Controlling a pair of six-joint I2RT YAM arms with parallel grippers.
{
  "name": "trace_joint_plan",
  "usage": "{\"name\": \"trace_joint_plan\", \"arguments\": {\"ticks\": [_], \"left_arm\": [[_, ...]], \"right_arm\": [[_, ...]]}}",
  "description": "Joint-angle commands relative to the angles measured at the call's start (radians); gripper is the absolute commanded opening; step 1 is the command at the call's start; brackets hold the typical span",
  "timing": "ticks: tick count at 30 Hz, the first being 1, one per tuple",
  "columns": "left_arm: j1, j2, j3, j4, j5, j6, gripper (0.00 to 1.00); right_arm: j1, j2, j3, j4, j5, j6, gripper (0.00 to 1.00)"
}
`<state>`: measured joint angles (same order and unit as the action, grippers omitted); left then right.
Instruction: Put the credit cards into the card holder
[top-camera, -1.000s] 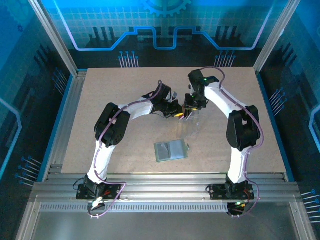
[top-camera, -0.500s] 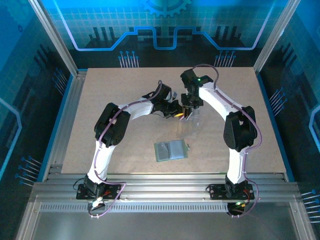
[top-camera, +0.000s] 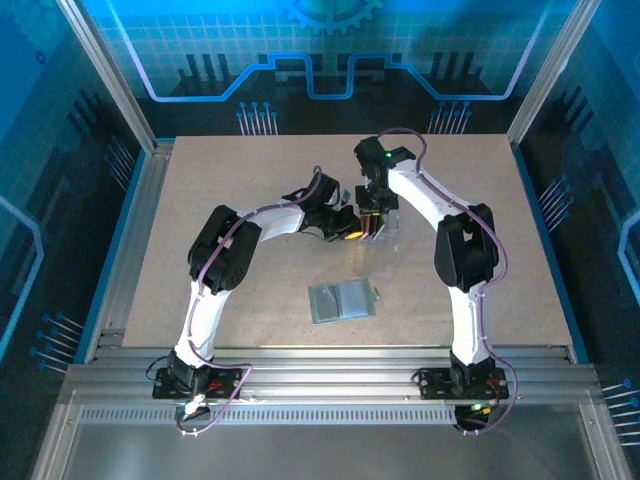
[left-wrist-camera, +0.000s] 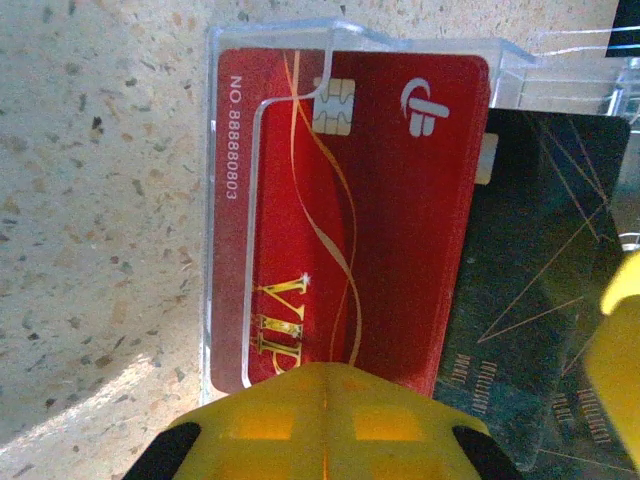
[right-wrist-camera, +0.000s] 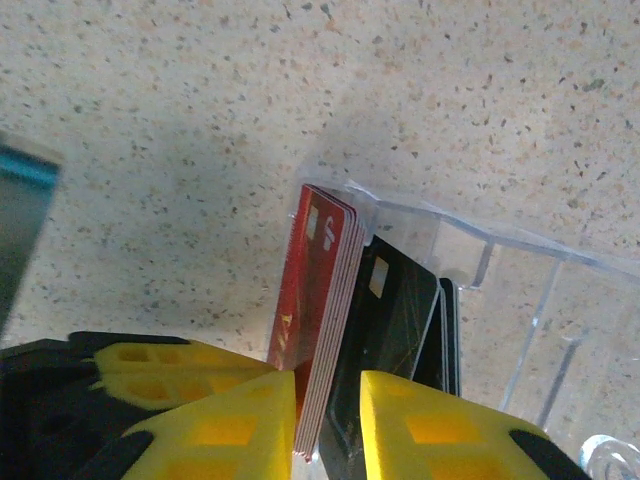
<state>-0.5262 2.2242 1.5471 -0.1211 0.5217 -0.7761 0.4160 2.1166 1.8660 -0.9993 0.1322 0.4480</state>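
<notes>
Several red credit cards (left-wrist-camera: 380, 200) stand stacked in a clear plastic stand (left-wrist-camera: 212, 200), with a black card (left-wrist-camera: 540, 260) behind them. My left gripper (left-wrist-camera: 325, 400) is shut, its yellow tips against the stand's near edge; anything pinched there is hidden. My right gripper (right-wrist-camera: 328, 440) comes down over the red stack (right-wrist-camera: 320, 270) and the front black card (right-wrist-camera: 395, 310), one finger on each side and close to them. That black card still leans away from the red stack. The grey-green card holder (top-camera: 343, 300) lies flat nearer the bases, apart from both grippers.
Both grippers, left (top-camera: 350, 226) and right (top-camera: 375, 222), crowd the clear stand (top-camera: 388, 238) at mid-table. Another black card (right-wrist-camera: 448, 340) sits further back in the stand. Metal rails run along the table's left and near edges.
The right arm has swung its wrist leftward over the stand, and its jaws have narrowed a little round the cards. The left gripper has come down slightly; the stand and card holder have stayed put.
</notes>
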Motion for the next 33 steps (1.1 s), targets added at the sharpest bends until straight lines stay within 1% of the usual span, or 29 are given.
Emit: {"name": "trace_joint_plan", "arguments": {"ticks": [1, 8, 15, 18, 33], "left_arm": [[0.010, -0.028, -0.028, 0.007, 0.024, 0.017, 0.08], [0.013, -0.028, -0.042, 0.021, 0.028, 0.014, 0.08], [0.016, -0.034, -0.054, 0.030, 0.029, 0.011, 0.08], [0.017, -0.035, -0.061, 0.035, 0.031, 0.011, 0.08], [0.020, -0.037, -0.080, 0.060, 0.044, 0.004, 0.08]], "right_arm": [[0.002, 0.008, 0.039, -0.051, 0.046, 0.011, 0.24], [0.018, -0.010, 0.026, -0.064, 0.106, 0.016, 0.25], [0.022, 0.023, 0.039, -0.082, 0.109, 0.017, 0.26], [0.029, 0.027, 0.045, -0.091, 0.134, 0.017, 0.26], [0.045, 0.106, 0.121, -0.128, 0.100, 0.004, 0.26]]}}
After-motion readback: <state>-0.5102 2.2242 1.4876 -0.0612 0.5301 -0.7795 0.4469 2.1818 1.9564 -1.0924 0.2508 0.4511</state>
